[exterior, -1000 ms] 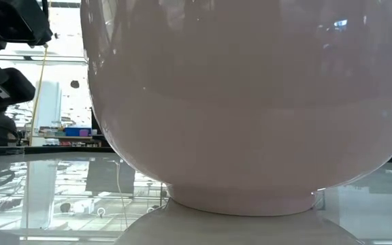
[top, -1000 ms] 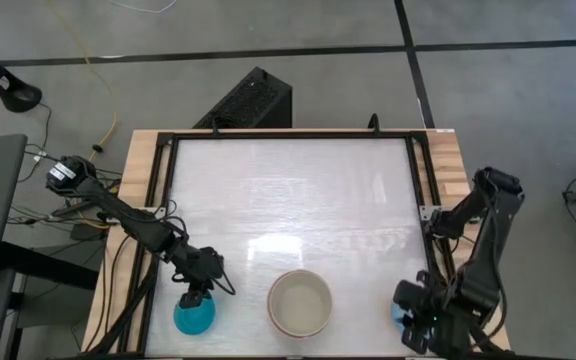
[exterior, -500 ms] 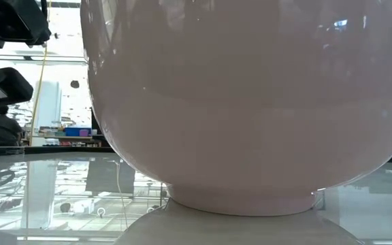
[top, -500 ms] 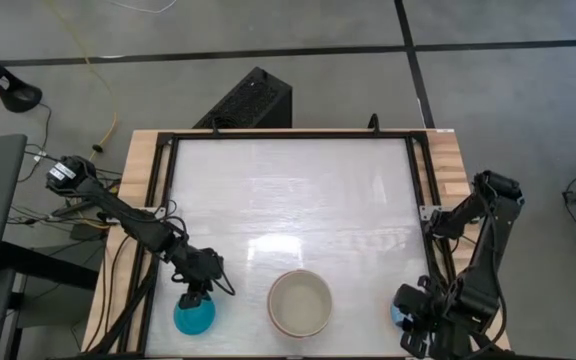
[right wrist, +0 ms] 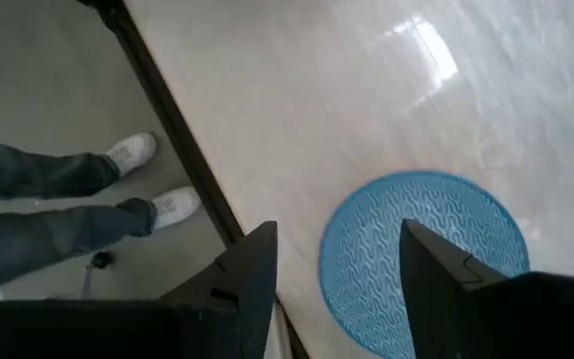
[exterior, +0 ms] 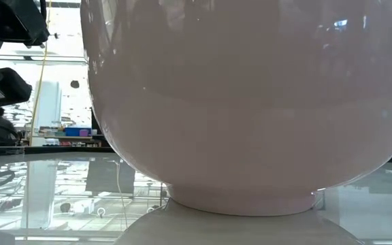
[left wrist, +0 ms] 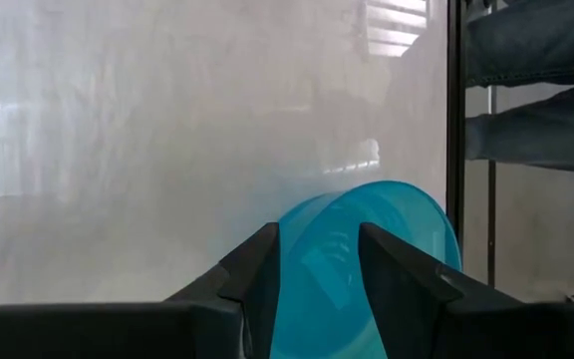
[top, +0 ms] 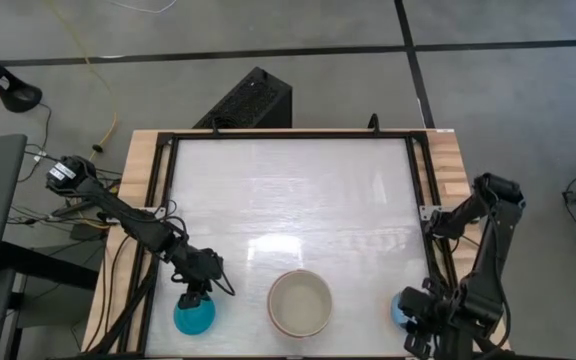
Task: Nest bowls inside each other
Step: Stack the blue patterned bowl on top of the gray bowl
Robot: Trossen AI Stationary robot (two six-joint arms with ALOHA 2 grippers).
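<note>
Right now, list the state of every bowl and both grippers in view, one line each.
Teal-blue plastic bowl: upright on the table, below the left gripper's fingers.
Left gripper: part open, above the teal-blue bowl, at the table's near left.
Light blue patterned bowl: lying on the table, not held.
Right gripper: open, above the light blue bowl.
Large cream-white round bowl: upright, near centre, untouched.

High view: along the bench (top: 288, 190) lower edge, one small bowl (top: 195, 317) lower left under the left tool (top: 194, 297), the large bowl (top: 300, 303) lower centre, another small bowl (top: 401, 309) lower right beside the right tool (top: 418, 335).
</note>
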